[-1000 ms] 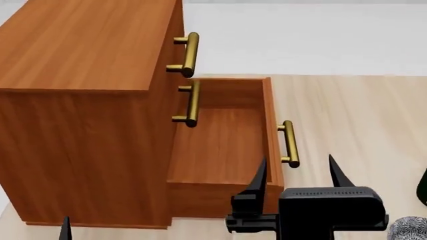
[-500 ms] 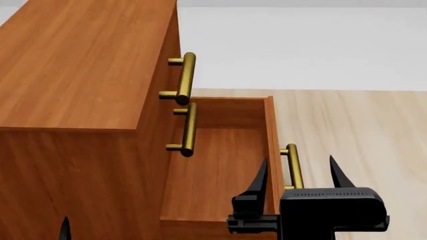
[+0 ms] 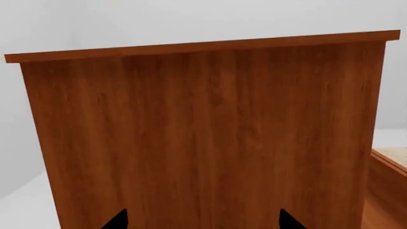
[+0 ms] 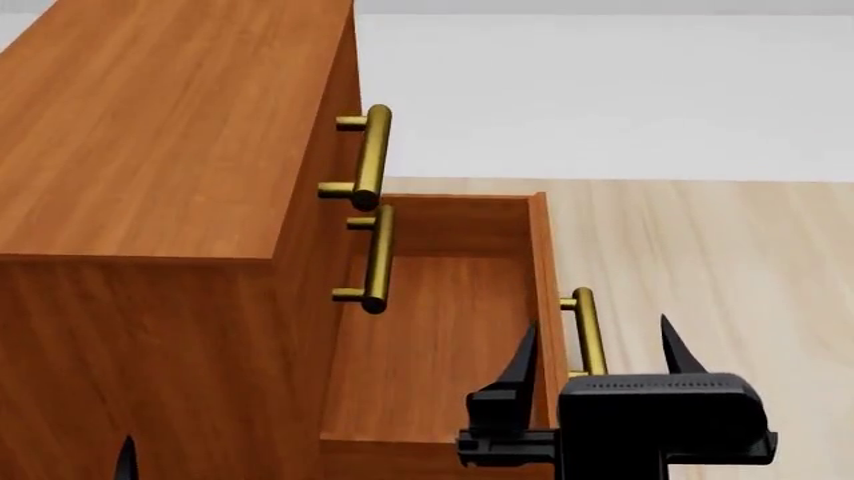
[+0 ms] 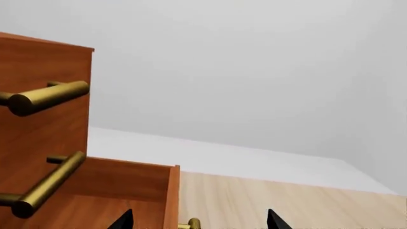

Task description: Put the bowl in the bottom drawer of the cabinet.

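Bottom drawer (image 4: pixel 434 340) is pulled out of the cabinet (image 4: pixel 160 130), toward head-view right. Its front panel and brass handle (image 4: pixel 585 335) face right; the handle's long axis runs near-far in head view, parallel to the two upper handles (image 4: pixel 371 155). Drawer interior is bare wood where visible.

Bowl isn't in any current view, so I can't say where it is.

Right gripper (image 4: pixel 597 350): fingers spread, nothing between them, straddling the drawer front and handle as seen from the head camera; contact can't be judged. Left gripper (image 3: pixel 202 220): only two fingertips show in its wrist view, apart, facing the cabinet's plain side panel. In head view just one tip pokes in at the bottom left edge.

Versus half a second ago: essentially no change, the right gripper sits a hair lower in frame. Versus one second ago the head view has moved; the cabinet now fills more of the frame.

The drawer's near end is hidden behind the right gripper body and cut by the frame bottom.
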You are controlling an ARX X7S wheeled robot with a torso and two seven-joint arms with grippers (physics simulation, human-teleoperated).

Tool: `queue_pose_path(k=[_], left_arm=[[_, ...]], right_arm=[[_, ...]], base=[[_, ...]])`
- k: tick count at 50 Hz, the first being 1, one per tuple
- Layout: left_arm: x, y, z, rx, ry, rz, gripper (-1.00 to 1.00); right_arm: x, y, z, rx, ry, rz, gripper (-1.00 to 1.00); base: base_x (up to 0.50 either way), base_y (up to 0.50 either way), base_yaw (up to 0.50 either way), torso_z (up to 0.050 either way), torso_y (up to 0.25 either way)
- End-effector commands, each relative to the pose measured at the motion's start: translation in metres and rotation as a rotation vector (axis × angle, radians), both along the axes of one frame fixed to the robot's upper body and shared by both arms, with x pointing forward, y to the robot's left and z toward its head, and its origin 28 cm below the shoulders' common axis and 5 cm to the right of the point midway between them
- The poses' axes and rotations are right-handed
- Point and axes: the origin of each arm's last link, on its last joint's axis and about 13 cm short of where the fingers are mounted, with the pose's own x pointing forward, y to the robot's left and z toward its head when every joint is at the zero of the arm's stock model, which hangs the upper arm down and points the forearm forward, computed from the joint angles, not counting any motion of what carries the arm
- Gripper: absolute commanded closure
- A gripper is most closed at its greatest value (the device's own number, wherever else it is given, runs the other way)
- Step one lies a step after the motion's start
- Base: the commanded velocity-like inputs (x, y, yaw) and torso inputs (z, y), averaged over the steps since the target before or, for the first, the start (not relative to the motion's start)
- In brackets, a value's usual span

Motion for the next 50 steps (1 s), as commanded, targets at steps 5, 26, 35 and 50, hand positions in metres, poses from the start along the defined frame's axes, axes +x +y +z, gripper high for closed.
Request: queue_pose_path(k=[5,26,35,50], left_arm=[[-0.001,0.000,0.000,-0.007,-0.004,-0.005,-1.00],[0.003,0.000,0.000,-0.011,-0.006,-0.005,-1.00],[0.004,0.000,0.002,-0.003,-0.006,-0.005,-1.00],[0.006,-0.003,0.002,0.000,-0.005,-0.007,-1.00]], right_arm=[[0.003,-0.002,0.002,-0.007,0.031,0.000,-1.00],[-0.002,-0.042,0.028,-0.032,0.178,-0.029,-1.00],[-0.006,-0.067,0.033,-0.023,0.284,-0.074,-1.00],[-0.020,-0.091,0.038,-0.015,0.439,-0.108,-1.00]], base=[[0.00,0.00,0.00,0.000,0.000],[0.00,0.00,0.00,0.000,0.000],[0.00,0.00,0.00,0.000,0.000],[0.00,0.00,0.00,0.000,0.000]])
